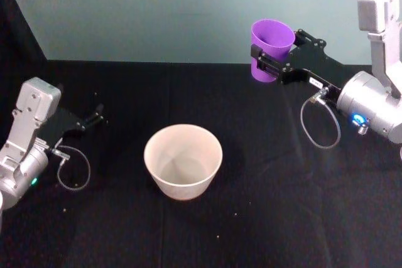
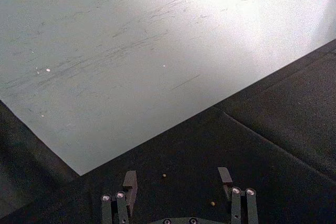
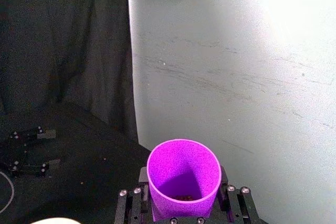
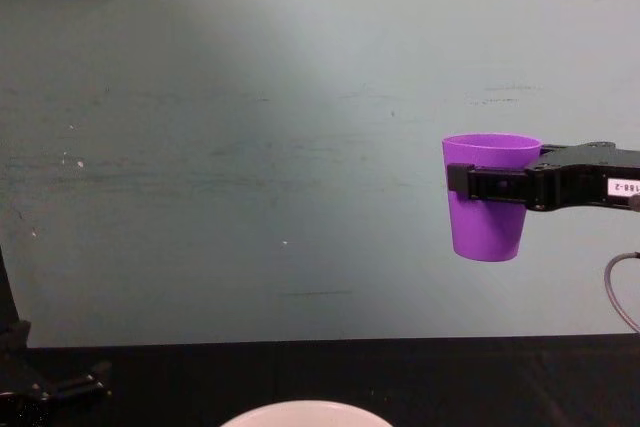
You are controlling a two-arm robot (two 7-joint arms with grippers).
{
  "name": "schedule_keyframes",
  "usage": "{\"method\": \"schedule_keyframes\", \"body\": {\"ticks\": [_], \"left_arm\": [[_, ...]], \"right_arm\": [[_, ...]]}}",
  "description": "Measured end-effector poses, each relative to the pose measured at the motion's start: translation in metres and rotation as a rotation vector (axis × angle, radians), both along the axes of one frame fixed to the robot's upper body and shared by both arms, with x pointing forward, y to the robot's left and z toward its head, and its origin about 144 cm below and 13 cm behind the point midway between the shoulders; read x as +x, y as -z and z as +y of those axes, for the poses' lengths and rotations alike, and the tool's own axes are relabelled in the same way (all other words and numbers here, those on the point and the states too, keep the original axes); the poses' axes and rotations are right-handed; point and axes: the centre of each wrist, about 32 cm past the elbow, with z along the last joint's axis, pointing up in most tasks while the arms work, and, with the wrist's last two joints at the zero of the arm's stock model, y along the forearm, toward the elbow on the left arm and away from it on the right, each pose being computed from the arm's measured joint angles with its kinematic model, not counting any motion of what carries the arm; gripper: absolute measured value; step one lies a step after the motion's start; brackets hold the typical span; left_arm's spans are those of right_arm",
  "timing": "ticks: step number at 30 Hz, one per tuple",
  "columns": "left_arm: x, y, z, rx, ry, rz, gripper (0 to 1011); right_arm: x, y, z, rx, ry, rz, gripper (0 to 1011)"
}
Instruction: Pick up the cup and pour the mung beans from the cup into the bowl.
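Right gripper [image 1: 269,61] aloft, tight around the cup [image 1: 274,34]; left gripper [image 2: 177,178] low, parted.

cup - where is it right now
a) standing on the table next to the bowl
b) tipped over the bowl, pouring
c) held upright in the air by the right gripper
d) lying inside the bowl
C: the right gripper clamps the cup upright, clear of the table and off to the side of the bowl, not above it. The left gripper sits open, low at the table's left.
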Motion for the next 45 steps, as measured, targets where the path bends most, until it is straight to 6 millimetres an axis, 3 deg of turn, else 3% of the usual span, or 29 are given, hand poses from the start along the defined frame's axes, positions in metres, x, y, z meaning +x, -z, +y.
{"method": "schedule_keyframes", "body": {"ticks": [45], "left_arm": [[0.0000, 0.0000, 0.0000, 0.000, 0.000, 0.000, 1000]], "right_arm": [[0.0000, 0.0000, 0.0000, 0.000, 0.000, 0.000, 731]]}}
